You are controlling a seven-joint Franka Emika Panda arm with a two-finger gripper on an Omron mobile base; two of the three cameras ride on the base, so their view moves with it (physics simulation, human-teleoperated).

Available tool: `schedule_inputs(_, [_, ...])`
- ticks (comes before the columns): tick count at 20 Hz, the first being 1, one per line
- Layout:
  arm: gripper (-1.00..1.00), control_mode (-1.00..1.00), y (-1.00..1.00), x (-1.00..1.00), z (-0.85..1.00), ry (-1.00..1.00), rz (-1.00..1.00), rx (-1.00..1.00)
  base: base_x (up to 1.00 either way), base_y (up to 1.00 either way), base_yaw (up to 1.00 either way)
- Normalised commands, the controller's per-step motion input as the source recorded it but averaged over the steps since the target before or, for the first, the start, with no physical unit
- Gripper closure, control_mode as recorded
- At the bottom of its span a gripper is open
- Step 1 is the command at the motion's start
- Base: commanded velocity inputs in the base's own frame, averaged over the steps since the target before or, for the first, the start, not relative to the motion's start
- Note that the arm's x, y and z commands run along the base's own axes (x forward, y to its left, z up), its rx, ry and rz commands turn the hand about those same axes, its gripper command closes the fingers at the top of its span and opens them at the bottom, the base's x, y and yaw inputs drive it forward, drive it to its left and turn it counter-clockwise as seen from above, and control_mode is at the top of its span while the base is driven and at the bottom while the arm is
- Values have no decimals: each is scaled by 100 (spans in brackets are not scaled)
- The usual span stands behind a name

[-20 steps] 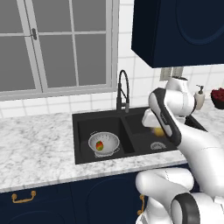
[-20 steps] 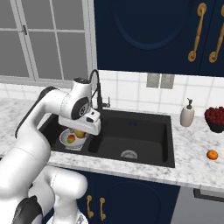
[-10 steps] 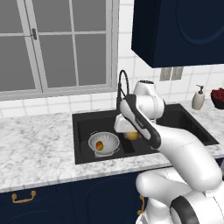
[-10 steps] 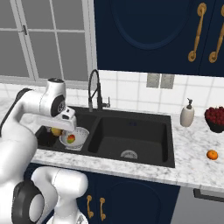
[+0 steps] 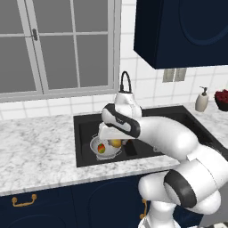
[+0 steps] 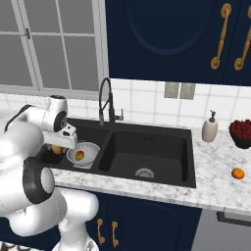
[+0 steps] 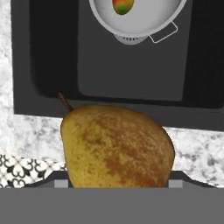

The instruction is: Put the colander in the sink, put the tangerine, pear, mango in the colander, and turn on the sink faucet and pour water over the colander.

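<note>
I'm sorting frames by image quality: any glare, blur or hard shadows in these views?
Left base view: flat, even lighting, sharp, no glare on the sink. Right base view: equally crisp; the tangerine casts a faint shadow on the counter. Hand view: the pear looms close, its speckled skin slightly soft; the colander is sharp.

This is a home kitchen. A black double-basin sink (image 6: pixel 147 147) is set into a white marble counter (image 6: pixel 215 188), with a tall black gooseneck faucet (image 6: pixel 105 100) at its far edge. Navy base cabinets with brass handles (image 6: pixel 106 231) run below, and navy wall cupboards (image 6: pixel 181 39) hang above on the right. White tiles line the far wall, and a paned window (image 5: pixel 58 44) sits to the left. A soap pump bottle (image 6: pixel 210 128) and a bowl of red fruit (image 6: pixel 242 133) stand on the counter at right.
</note>
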Motion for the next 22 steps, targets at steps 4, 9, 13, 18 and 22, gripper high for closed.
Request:
schedule_inputs(4, [100,-100,1,58,-51,1,0,0,0,0,0])
schedule_inputs(9, [100,-100,9,60,-48,-2,0,-3,0,0,0])
schedule_inputs(13, [100,-100,6,43,-44,-13,0,-3,0,0,0])
schedule_inputs(18, [100,-100,0,45,-28,-15,0,0,0,0,0])
schedule_inputs(22, [100,-100,0,34,-20,-6,0,-2,0,0,0])
